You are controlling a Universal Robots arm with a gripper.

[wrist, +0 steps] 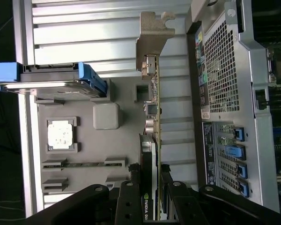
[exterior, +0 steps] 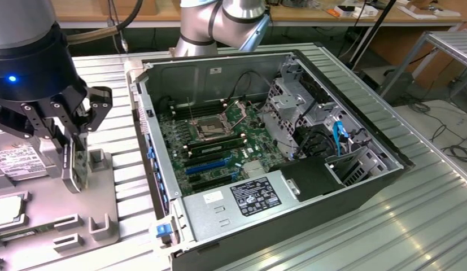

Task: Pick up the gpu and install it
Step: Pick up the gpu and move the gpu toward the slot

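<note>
Clamping the gpu between its fingers, the gripper hangs over the grey parts tray at the exterior view's left, just beside the open computer case. The card is held on edge and upright, with its lower end close above the tray. It looks lifted out of its holder, though the exterior view does not settle whether it is quite clear.

In the wrist view the gpu runs away from the gripper edge-on. The silver bracket at its far end reaches out over the ribbed tabletop. The jaws are closed on the near end of the card, one finger on each face.

The other parts lie in their places on the tray: a hard drive in a blue carrier, a processor and a memory stick.

The case lies on its side with its panel off and the motherboard exposed. The blue expansion slots, toward the near left of the board, are bare, with no card seated in them.

As a judgement, the pick-up is done or very nearly done, since the card is firmly in the grip and off the tray. The install is not yet begun: the gpu is outside the case, apart from the slots, and nothing of it touches the board.
</note>
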